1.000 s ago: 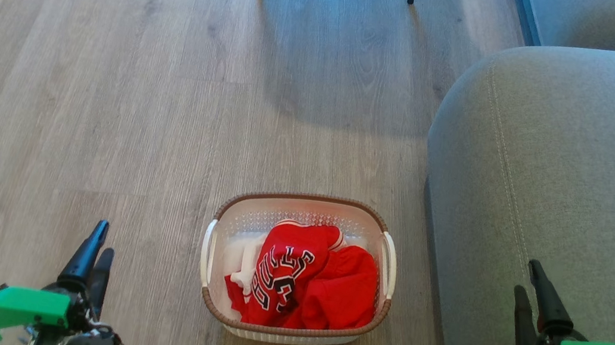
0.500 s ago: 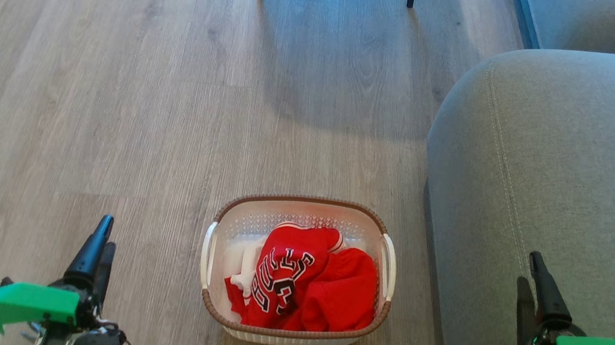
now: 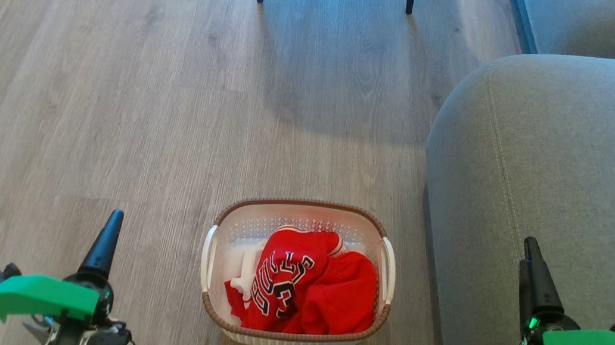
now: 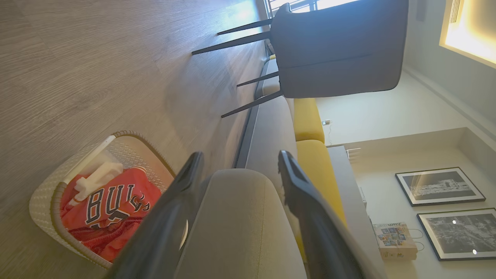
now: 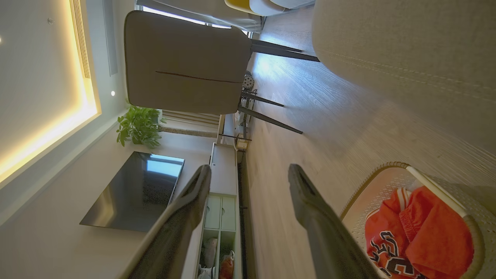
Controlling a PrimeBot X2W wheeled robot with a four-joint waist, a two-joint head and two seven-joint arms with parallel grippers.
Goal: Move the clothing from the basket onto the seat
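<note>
Clothing [image 3: 301,283] lies heaped in the basket [image 3: 303,202] on the floor [image 3: 116,79], just beside the seat [image 3: 572,173] on the robot's right. The basket sits between the two arms, forward and inboard of each, long axis running left to right, jersey [image 3: 284,274] leftward, shorts [image 3: 347,298] rightward. Left gripper [image 4: 238,155] and right gripper [image 5: 248,167] both hold their jaws apart, empty. The left appears slightly nearer; the right hangs over the seat edge. Lower folds are hidden; a white piece [image 3: 247,260] beside the jersey cannot be identified.
</note>
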